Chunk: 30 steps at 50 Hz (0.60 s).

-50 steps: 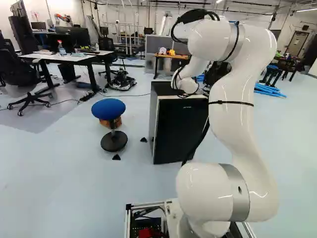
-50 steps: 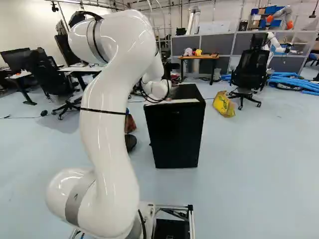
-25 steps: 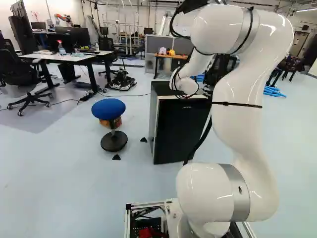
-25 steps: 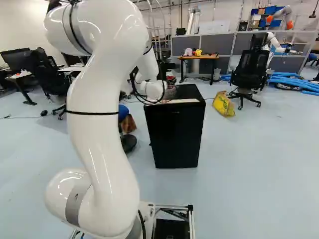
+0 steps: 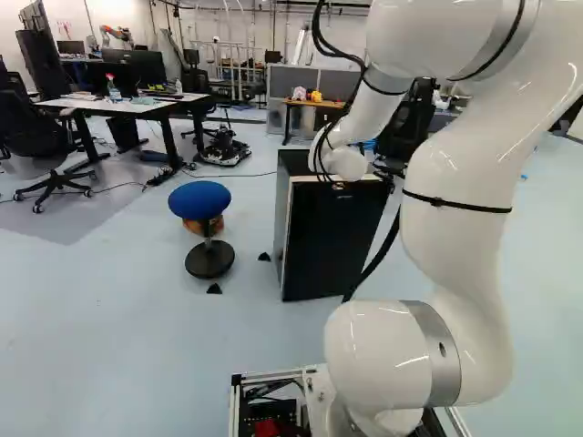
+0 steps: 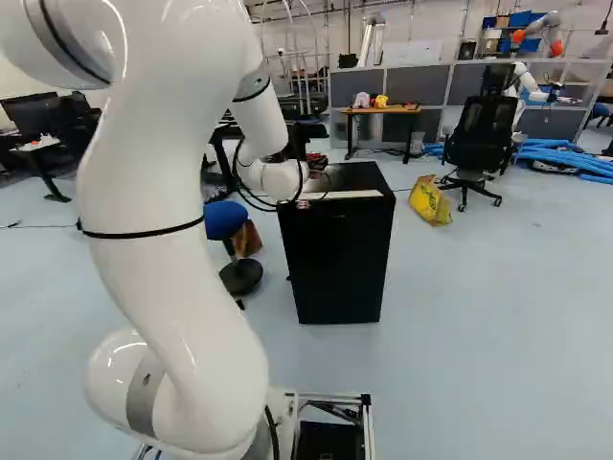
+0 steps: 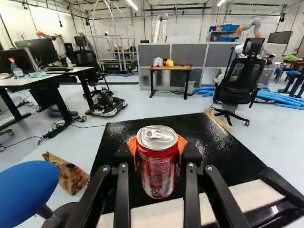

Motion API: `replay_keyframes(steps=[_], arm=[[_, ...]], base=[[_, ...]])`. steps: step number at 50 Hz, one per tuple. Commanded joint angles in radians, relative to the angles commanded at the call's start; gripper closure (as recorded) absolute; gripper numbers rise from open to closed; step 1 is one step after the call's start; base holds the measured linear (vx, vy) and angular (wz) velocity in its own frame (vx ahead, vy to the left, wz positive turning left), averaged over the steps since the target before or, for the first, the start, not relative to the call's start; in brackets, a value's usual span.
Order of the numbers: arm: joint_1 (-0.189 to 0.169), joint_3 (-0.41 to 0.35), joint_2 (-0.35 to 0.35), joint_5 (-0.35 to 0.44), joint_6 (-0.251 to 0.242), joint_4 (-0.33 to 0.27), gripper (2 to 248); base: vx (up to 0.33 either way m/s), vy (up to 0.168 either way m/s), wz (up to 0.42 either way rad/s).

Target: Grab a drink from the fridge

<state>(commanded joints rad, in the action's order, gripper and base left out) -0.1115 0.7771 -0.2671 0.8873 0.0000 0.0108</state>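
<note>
Soda can, red, upright: found held between the fingers of the gripper, with both orange pads against it from opposite sides. Spacing about one can's width. Noted over the black top of the mini fridge, close to its front edge. Could not tell from the wrist view whether resting on that top or hanging just clear of it. Read the fridge door as closed in both base views.

Judged the step in hand as taking the drink away, with the grasp itself done and no need seen to open the fridge. For the next move, called for a firm, steady hold, a small lift if not clear of the fridge top, then a draw back past the front edge towards the base, can kept upright.

Logged as risks: a knock of the can's base on the fridge's front edge, a slip on smooth metal, or a dent from too hard a squeeze. Also recorded: blue stool left of the fridge in the left base view, probably out of the way of a straight retreat.
</note>
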Motion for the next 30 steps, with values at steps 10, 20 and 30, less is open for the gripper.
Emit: replay_keyframes(steps=[10, 20, 30], arm=[[0.019, -0.115, 0.091, -0.002, 0.0, -0.002, 150], [0.036, -0.225, 0.178, -0.005, 0.0, -0.004, 150], [0.052, -0.321, 0.255, -0.007, 0.0, -0.005, 150]], base=[[0.0, 0.0, 0.0], [0.0, 0.0, 0.0], [0.0, 0.0, 0.0]])
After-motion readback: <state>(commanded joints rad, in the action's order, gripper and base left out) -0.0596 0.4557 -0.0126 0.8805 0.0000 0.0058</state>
